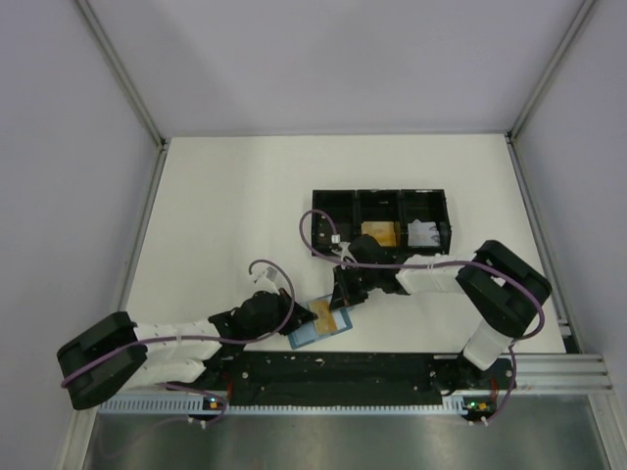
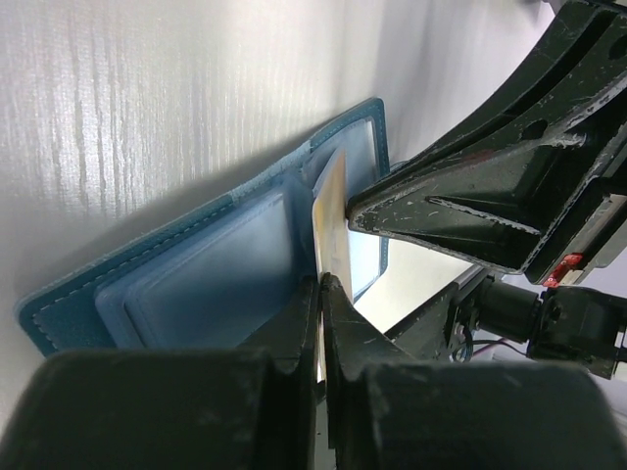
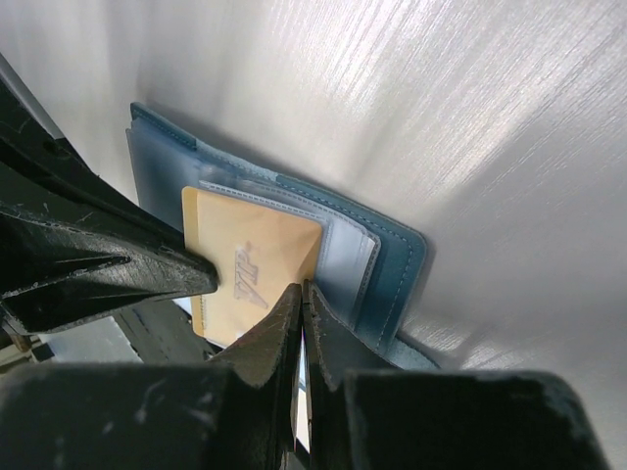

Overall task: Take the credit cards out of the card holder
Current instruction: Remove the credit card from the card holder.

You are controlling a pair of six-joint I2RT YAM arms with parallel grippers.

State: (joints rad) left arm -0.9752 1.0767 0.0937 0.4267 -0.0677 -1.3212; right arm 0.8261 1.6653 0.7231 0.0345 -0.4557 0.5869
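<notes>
The left arm reaches in low from the near left corner of the white desk [image 1: 225,215]. The fingers of the left tool [image 2: 321,292] are pressed together, and its own wrist view shows a thin pale edge of the orange-gold plastic card [image 3: 250,264] running down between them, so it pinches that card.

Just right of that tool, close to the near edge and about midway across the desk, the teal-blue two-leaf card holder [image 2: 196,284] lies open with its lighter blue slotted inner faces up. The card sits partly out of a slot at the fold. In the left wrist view it is tilted up from the leaves and seen almost edge-on.

The right tool [image 3: 299,294] comes in from the right, fingers likewise closed, with its tip against the opposite edge of the same card. A pale strip shows between these fingers, but I cannot tell whether it is the card or the holder's leaf under it.

Farther back and to the right stands the long black three-compartment tray [image 1: 382,196], well apart from the holder. Its middle compartment holds a flat orange-gold item [image 1: 377,233], and its right one a white wad of paper [image 1: 423,233].
</notes>
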